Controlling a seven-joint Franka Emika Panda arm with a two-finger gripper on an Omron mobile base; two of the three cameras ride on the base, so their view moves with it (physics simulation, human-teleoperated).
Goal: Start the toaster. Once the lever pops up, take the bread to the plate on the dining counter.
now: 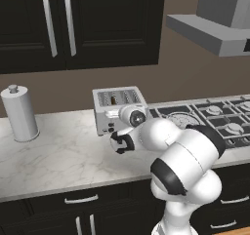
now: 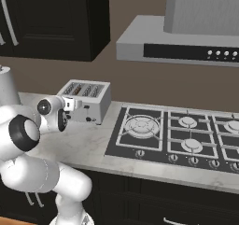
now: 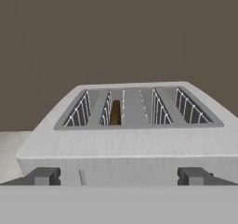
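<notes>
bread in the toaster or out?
In. The bread sits down in the toaster's second slot from the left, in the hand view.

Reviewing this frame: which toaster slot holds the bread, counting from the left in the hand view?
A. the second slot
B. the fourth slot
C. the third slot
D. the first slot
A. In the hand view the dark brown bread sits down in the second slot from the left of the toaster; the other three slots show just wire guides.

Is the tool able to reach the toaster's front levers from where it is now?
Probably yes: the open tool sits right at the toaster front, with nothing between them.
</notes>
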